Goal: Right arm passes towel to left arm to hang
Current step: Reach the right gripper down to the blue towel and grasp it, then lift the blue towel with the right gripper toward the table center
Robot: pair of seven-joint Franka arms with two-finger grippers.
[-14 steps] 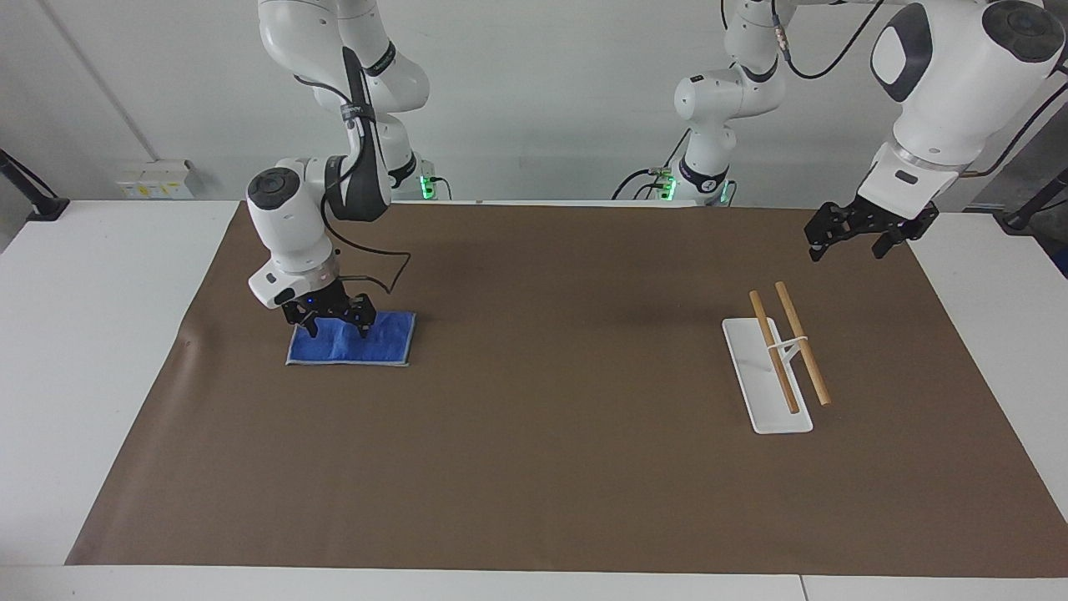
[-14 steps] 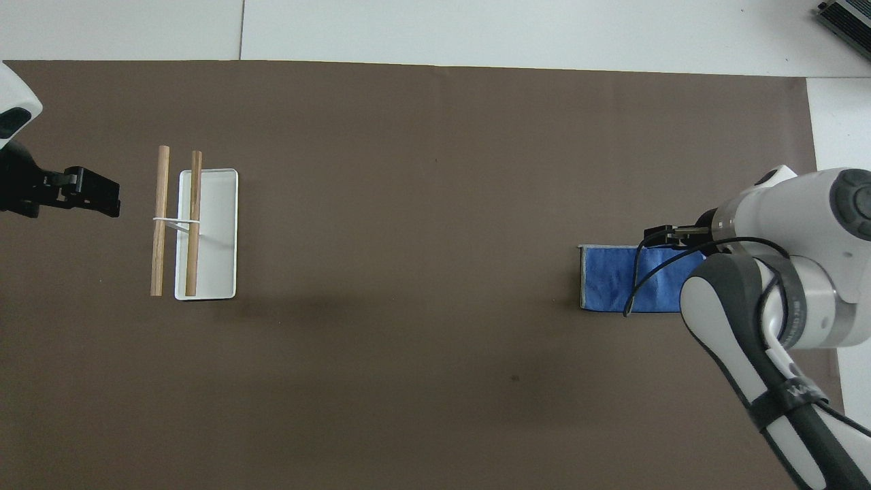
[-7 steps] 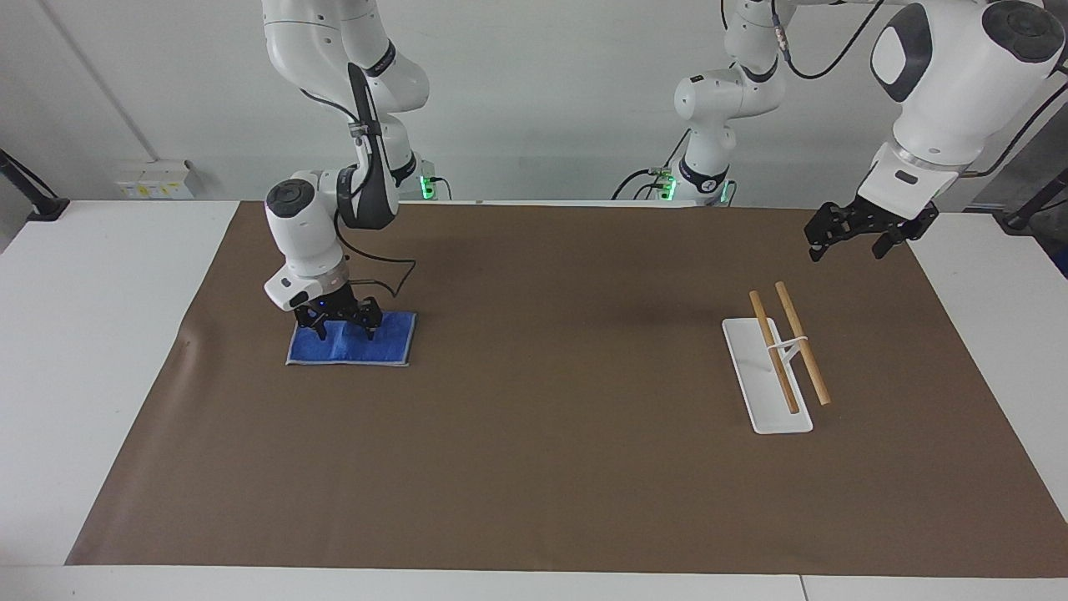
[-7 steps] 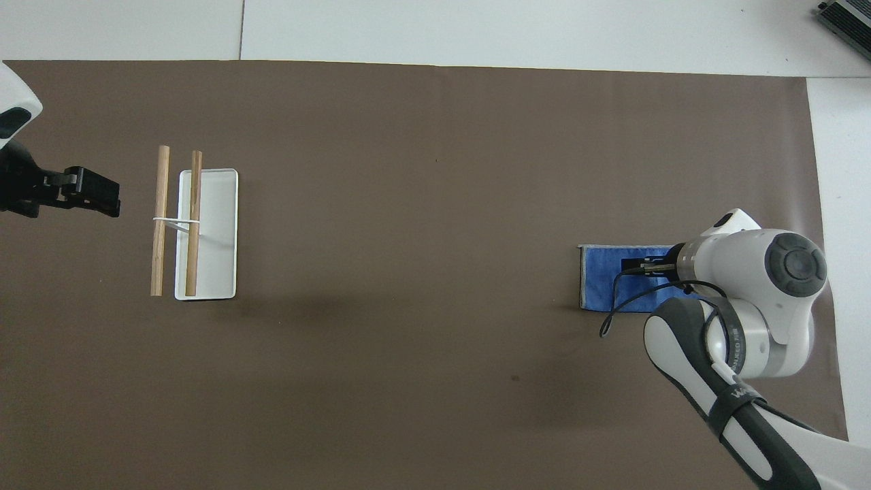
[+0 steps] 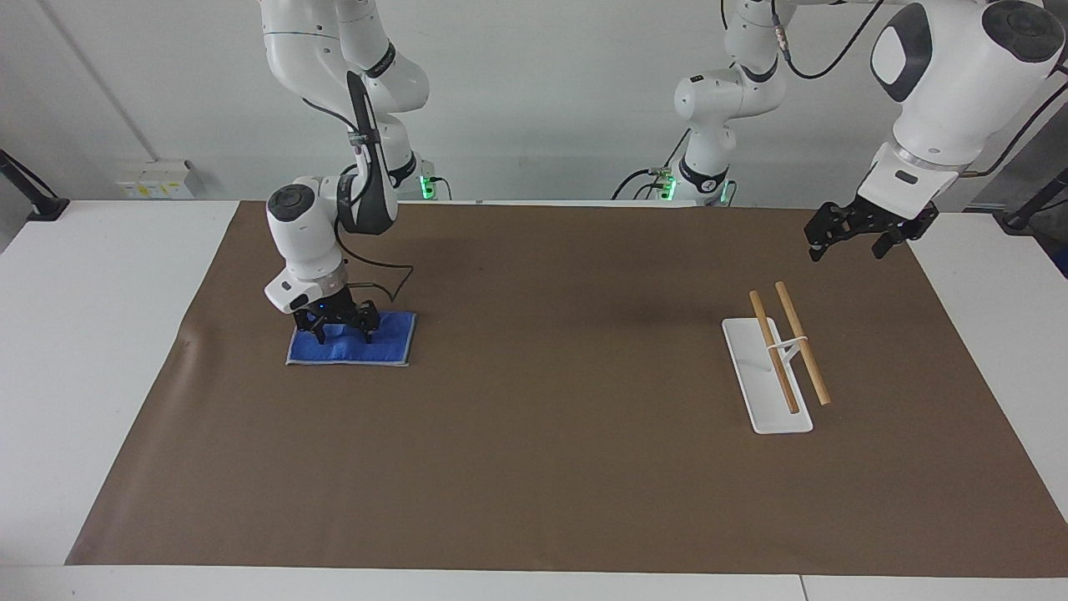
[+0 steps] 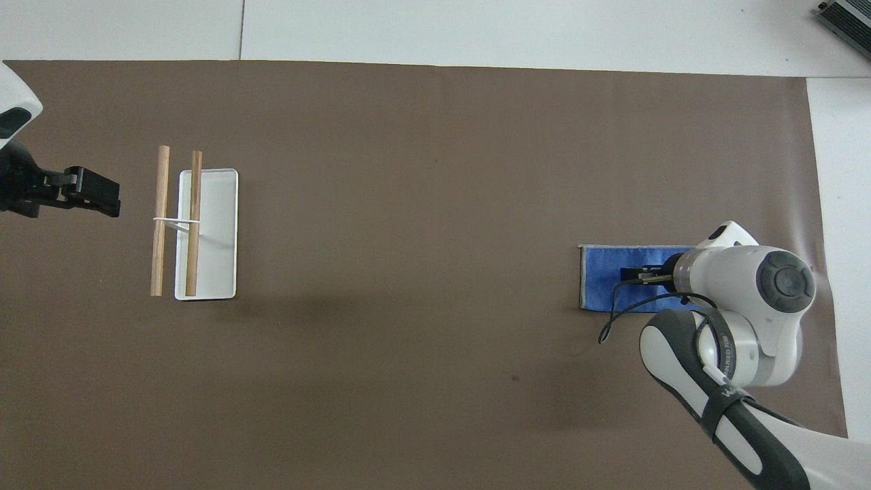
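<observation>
Two wooden rods [image 5: 789, 344] on a white rack [image 5: 766, 376] stand toward the left arm's end of the brown mat [image 5: 551, 401], nothing between them and the towel [image 5: 350, 340]. That towel lies flat toward the right arm's end. Right gripper [image 5: 340, 330] is down on it, fingers spread, tips on the cloth. Left gripper [image 5: 859, 234] waits in the air, fingers apart, holding nothing. White table [image 5: 92, 334], grey wall.

Bare mat [image 5: 567, 376] runs between towel [image 5: 384, 346] and rack [image 5: 780, 351], whose raised rods, seemingly, alone stand at three o'clock.
</observation>
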